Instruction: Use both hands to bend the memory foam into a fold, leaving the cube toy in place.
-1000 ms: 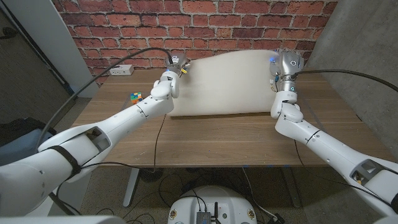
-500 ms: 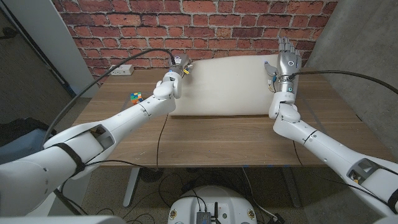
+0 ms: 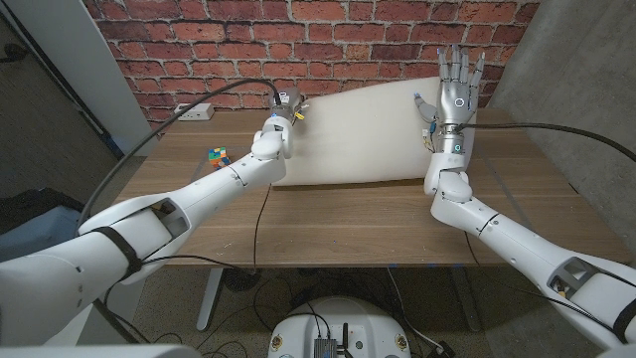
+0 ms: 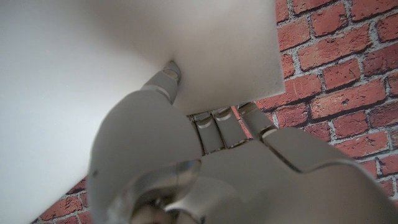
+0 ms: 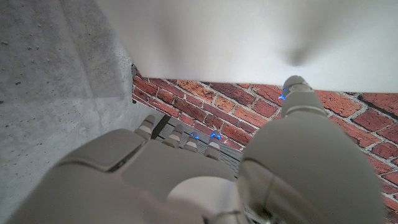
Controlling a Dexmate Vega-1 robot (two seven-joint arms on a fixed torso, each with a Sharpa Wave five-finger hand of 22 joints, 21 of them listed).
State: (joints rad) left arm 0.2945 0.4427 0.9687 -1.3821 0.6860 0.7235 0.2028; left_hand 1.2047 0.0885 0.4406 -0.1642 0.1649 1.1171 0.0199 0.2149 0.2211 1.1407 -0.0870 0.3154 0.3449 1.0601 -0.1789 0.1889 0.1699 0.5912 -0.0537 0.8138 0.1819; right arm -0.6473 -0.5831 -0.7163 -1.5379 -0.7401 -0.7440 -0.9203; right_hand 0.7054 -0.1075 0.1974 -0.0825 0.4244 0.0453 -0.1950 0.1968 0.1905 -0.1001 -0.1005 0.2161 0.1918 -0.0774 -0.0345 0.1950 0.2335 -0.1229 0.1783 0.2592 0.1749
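Head view: foam slab lies on the wooden table against the brick wall, its rear edge lifted, higher toward the right. Left hand grips the slab's left end, fingers clamped on the edge. Right hand stands upright at the slab's right end, fingers apart and pointing up, thumb toward the foam. Cube toy sits on the table to the left of the slab, apart from it, beside the left arm. A white power strip lies near the wall.

Left wrist view: left hand holds the foam slab, thumb pressed into its face, fingers behind the edge.

Right wrist view: right hand has its thumb tip just short of the foam slab; the fingers reach past the slab's edge, clear of it.
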